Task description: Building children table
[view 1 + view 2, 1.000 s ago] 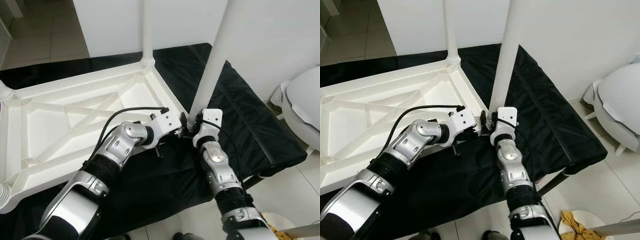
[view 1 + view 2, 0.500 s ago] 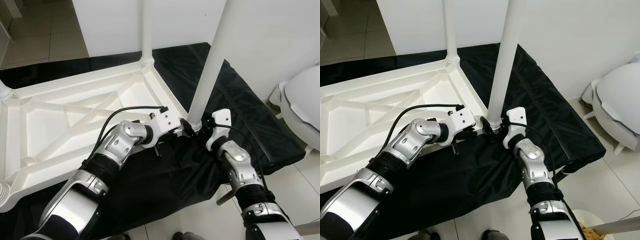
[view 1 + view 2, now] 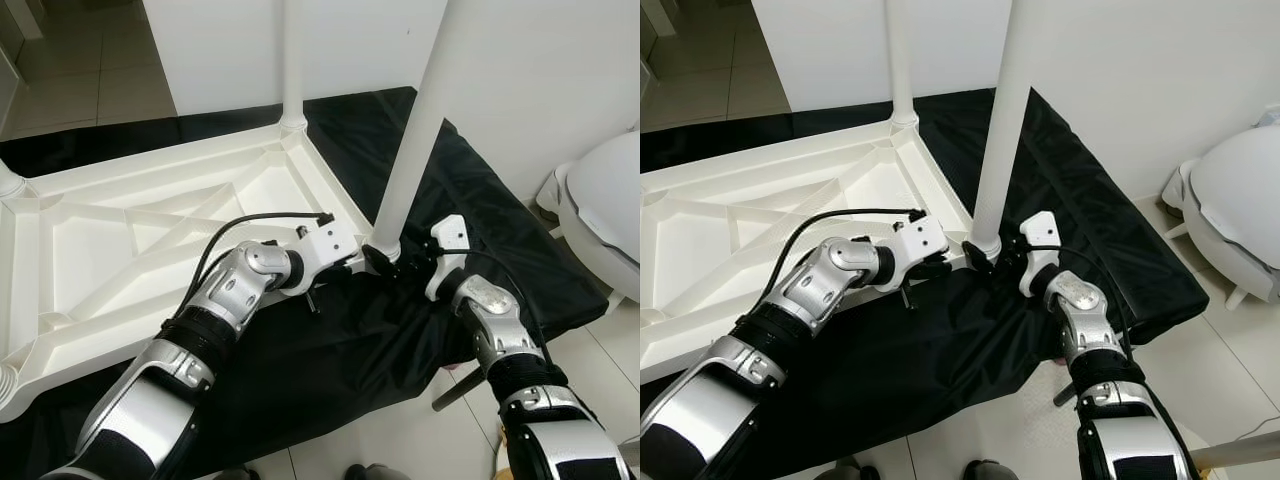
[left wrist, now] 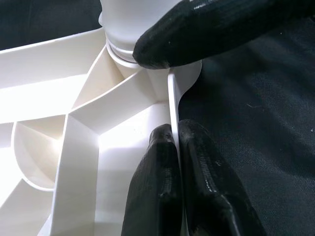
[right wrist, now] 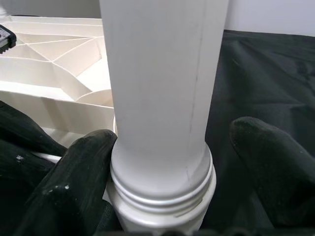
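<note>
White ribbed plastic tabletop (image 3: 150,240) lies upside down on black cloth (image 3: 480,230). Left gripper (image 4: 172,147) pinches the thin rim at its corner. Right gripper (image 5: 167,162), fingers spread, straddles the smooth round leg (image 3: 410,150) at its threaded base, 3 o'clock from the tabletop's centre.

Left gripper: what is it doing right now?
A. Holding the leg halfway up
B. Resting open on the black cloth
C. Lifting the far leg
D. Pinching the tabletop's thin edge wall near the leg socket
D: in the left wrist view the left gripper has its fingers closed on either side of the tabletop's thin rim wall, just below the leg base.
</note>
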`<state>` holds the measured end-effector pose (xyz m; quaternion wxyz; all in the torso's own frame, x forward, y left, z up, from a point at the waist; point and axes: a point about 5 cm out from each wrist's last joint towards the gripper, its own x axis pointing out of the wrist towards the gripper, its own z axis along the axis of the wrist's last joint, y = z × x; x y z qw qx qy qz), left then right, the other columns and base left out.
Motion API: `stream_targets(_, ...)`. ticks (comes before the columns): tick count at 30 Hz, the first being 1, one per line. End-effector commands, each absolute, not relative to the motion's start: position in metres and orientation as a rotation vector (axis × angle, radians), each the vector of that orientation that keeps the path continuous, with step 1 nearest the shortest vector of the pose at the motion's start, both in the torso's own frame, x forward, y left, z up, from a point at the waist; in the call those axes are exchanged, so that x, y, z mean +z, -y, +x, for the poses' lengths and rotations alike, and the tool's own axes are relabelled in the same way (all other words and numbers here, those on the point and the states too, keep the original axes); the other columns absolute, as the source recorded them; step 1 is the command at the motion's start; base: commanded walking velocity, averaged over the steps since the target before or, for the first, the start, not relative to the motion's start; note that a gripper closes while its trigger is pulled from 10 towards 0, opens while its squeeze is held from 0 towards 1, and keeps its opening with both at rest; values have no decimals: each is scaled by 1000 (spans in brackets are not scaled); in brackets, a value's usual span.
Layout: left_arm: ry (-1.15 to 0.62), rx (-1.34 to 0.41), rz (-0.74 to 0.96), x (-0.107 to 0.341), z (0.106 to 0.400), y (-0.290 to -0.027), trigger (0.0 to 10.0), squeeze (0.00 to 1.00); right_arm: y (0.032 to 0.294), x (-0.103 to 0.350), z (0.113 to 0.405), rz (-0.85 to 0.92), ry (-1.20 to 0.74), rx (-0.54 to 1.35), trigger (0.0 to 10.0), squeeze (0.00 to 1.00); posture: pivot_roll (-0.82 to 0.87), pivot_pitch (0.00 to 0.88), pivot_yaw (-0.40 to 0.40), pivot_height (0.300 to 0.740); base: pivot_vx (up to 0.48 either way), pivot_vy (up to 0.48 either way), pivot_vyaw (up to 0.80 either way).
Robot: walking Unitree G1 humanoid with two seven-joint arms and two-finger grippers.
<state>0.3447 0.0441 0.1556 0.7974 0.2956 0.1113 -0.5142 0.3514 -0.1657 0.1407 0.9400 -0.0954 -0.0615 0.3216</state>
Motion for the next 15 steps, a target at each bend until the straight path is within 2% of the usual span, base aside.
stream_targets(1, -312, -1059, 693, 144, 347, -57, 10000, 0, 165, 141, 352, -200, 127, 671, 10000, 0, -45, 48, 36, 740, 0, 0, 0)
stream_targets(6, -310, -1058, 694, 146, 348, -58, 10000, 0, 158, 136, 353, -181, 109, 704, 10000, 0, -41, 56, 46, 740, 0, 0, 0)
stream_targets(7, -310, -1056, 695, 147, 348, -59, 10000, 0, 154, 132, 353, -168, 101, 713, 5255, 0, -40, 58, 47, 740, 0, 0, 0)
stream_targets(8, -310, -1056, 695, 147, 348, -59, 10000, 0, 154, 132, 353, -168, 101, 713, 5255, 0, -40, 58, 47, 740, 0, 0, 0)
stream_targets(9, -310, -1055, 695, 147, 348, -59, 10000, 0, 153, 131, 353, -165, 100, 714, 3922, 0, -38, 61, 47, 740, 0, 0, 0)
stream_targets(10, -310, -1055, 695, 147, 348, -59, 10000, 0, 153, 131, 353, -165, 100, 714, 3922, 0, -38, 61, 47, 740, 0, 0, 0)
stream_targets(11, -311, -1055, 695, 147, 348, -59, 10000, 0, 152, 130, 352, -155, 95, 718, 0, 0, -36, 64, 46, 740, 0, 0, 0)
stream_targets(15, -312, -1052, 691, 147, 348, -60, 10000, 0, 151, 124, 350, -115, 79, 728, 0, 0, -35, 68, 42, 740, 0, 0, 0)
